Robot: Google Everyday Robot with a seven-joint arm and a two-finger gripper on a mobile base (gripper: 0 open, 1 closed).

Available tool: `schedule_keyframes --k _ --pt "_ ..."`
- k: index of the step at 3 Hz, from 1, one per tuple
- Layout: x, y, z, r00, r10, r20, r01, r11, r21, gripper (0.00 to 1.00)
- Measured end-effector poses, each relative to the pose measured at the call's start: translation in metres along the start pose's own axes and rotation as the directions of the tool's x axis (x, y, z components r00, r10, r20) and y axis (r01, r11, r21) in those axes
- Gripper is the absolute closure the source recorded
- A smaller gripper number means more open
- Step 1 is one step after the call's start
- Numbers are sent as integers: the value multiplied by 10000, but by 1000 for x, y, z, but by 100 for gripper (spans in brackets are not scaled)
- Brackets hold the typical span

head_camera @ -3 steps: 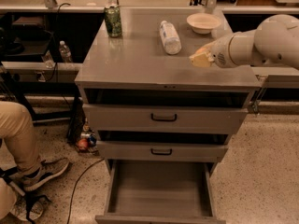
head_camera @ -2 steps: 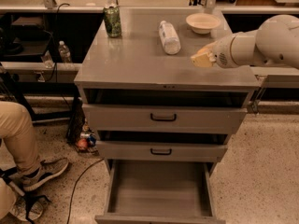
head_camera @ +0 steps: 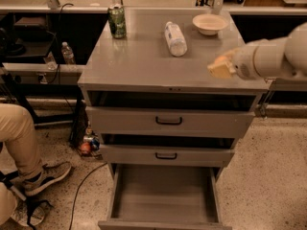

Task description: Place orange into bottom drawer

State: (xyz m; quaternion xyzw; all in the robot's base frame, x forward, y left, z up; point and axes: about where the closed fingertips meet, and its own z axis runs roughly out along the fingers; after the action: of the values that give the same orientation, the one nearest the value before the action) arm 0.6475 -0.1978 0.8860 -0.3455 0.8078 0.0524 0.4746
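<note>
The bottom drawer (head_camera: pixel 163 193) is pulled out at the foot of the grey cabinet, and its flat floor is bare. My gripper (head_camera: pixel 218 69) hangs over the right front part of the cabinet top (head_camera: pixel 139 61), at the end of the white arm (head_camera: pixel 273 56) that comes in from the right. A small orange-coloured patch (head_camera: pixel 223 59) shows at the gripper's pale tip; I cannot tell whether it is the orange. No orange lies on the cabinet top or in the drawer.
A green can (head_camera: pixel 116 20), a water bottle lying on its side (head_camera: pixel 175 38) and a cream bowl (head_camera: pixel 209 24) stand at the back of the top. Two shut drawer fronts (head_camera: pixel 168 121) sit above the open drawer. A person's leg and shoe (head_camera: pixel 29 157) are at the left, with cables and a dark red round thing (head_camera: pixel 85 147) on the floor.
My gripper has moved a little to the right and toward the front edge of the cabinet top. Nothing else has moved.
</note>
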Motion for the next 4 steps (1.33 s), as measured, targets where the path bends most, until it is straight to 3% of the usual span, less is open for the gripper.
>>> schedule_keyframes --k 1,2,3,4 --pt "38 11 -35 9985 304 -457 -284 9986 437 100" --pt "74 20 -48 9897 593 -1302 -494 9957 778 100" --pt "118 32 -37 9659 1073 -2356 -913 9928 780 100" --pt "162 49 -10 9298 1511 -3355 -1446 9885 444 100"
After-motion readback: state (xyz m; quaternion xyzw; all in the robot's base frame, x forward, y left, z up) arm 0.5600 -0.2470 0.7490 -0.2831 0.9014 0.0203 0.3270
